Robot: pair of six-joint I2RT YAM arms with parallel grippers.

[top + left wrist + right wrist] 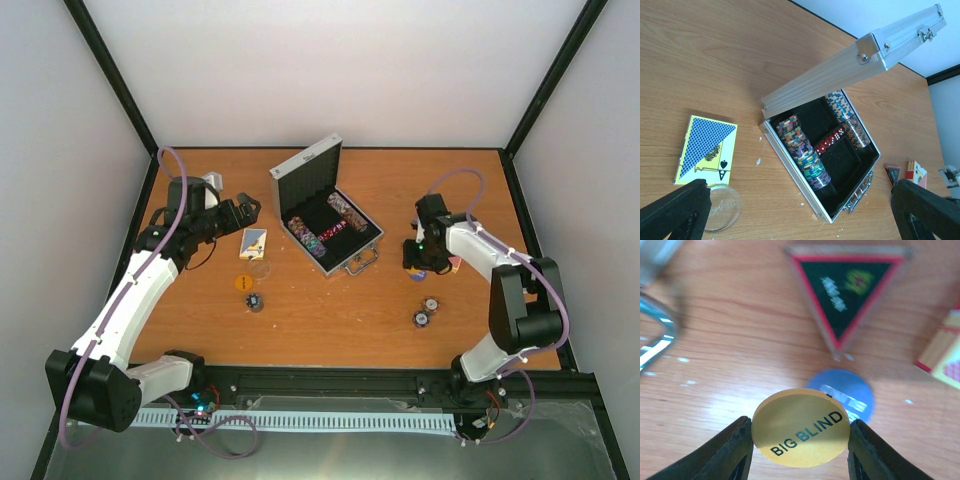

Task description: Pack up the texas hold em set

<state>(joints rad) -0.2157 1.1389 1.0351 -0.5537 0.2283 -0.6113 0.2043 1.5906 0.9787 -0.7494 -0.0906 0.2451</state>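
The silver case (325,215) stands open mid-table, with rows of chips (802,147) and red dice in its black lining (847,160). My right gripper (800,440) is shut on a yellow "BIG BLIND" disc (800,427) and holds it just above a blue disc (850,390) on the table. The dark triangular token (845,290) and a red card box (945,352) lie beyond. My left gripper (248,209) is open and empty, left of the case and above the blue-and-yellow card box (707,150).
A clear round disc (722,207), an orange disc (241,283) and a small chip stack (256,301) lie in front of the blue card box. Two small chip stacks (425,311) sit near the right arm. The case handle (655,335) is left of my right gripper.
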